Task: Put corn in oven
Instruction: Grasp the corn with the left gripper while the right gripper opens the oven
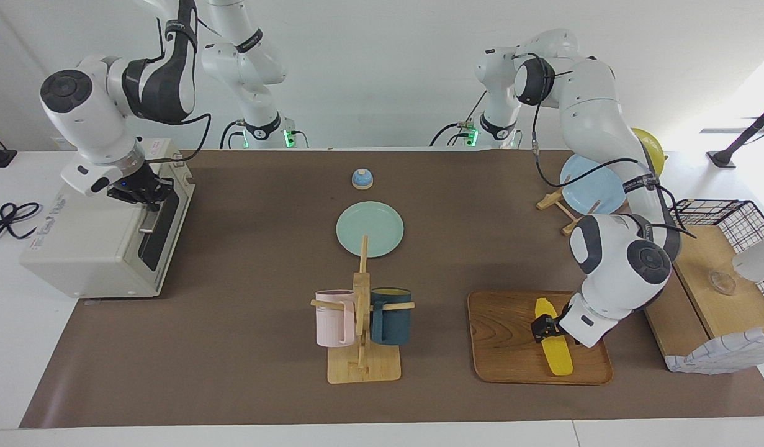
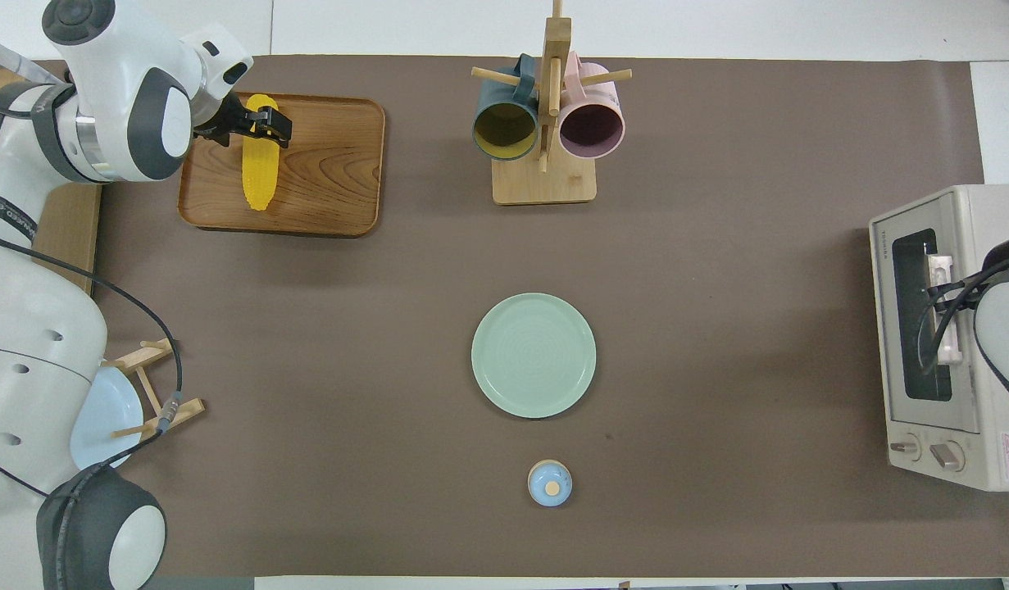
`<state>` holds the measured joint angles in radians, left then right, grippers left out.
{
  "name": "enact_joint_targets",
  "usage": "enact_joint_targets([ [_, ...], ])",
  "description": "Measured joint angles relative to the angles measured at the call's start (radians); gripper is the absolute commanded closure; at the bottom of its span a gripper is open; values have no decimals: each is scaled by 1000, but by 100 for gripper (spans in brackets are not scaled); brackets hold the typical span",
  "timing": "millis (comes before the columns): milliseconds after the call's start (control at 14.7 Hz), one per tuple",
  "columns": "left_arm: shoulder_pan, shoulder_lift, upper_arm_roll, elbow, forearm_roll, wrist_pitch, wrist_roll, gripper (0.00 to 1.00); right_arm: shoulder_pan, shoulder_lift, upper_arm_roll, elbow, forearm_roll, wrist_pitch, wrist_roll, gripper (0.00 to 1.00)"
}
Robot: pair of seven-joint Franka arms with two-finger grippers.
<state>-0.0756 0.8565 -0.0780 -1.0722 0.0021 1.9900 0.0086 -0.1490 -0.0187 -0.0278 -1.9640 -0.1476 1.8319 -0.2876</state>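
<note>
The yellow corn [image 1: 557, 355] lies on a wooden tray [image 1: 506, 347] toward the left arm's end of the table; it also shows in the overhead view [image 2: 258, 176]. My left gripper [image 1: 546, 326] is down at the corn's blunt end, its fingers [image 2: 279, 125] open on both sides of it. The cream-white oven [image 1: 90, 242] stands at the right arm's end with its glass door up and closed. My right gripper [image 1: 139, 191] is at the top edge of the door by the handle. That gripper also shows in the overhead view.
A wooden mug rack [image 1: 361, 310] with a pink and a dark blue mug stands mid-table. A green plate [image 1: 369, 228] and a small blue bell [image 1: 362, 179] lie nearer the robots. A blue plate on a wooden stand [image 1: 589, 183] and a wire basket [image 1: 723, 248] are by the left arm.
</note>
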Motion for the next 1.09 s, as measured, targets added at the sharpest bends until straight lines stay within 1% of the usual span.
enact_joint_targets([
  [204,-5,8,0,-6,1,23,1,1,14,-1,3,-5,0,0,48,100],
  [272,-5,11,0,-7,2,24,1,10,22,-1,4,-8,0,0,65,100],
  [340,-6,12,0,-7,3,25,1,24,30,-1,5,-12,1,0,78,100],
  [475,-6,13,0,-8,5,25,1,57,41,-1,6,-17,2,2,96,100],
  [543,-6,13,0,-8,5,25,1,71,46,-1,7,-19,3,3,109,100],
  [611,-6,13,0,-8,5,25,1,74,56,-1,8,-23,3,6,123,100],
  [679,-6,12,0,-6,5,24,1,88,67,-1,8,-31,4,13,140,100],
  [747,-6,12,0,-6,5,23,1,100,79,1,9,-39,6,22,152,100],
  [951,-6,-2,0,3,1,-34,1,100,111,4,12,-74,28,63,185,100],
  [1086,-6,-53,1,10,-25,-99,-1,100,123,9,17,-105,52,105,196,100],
])
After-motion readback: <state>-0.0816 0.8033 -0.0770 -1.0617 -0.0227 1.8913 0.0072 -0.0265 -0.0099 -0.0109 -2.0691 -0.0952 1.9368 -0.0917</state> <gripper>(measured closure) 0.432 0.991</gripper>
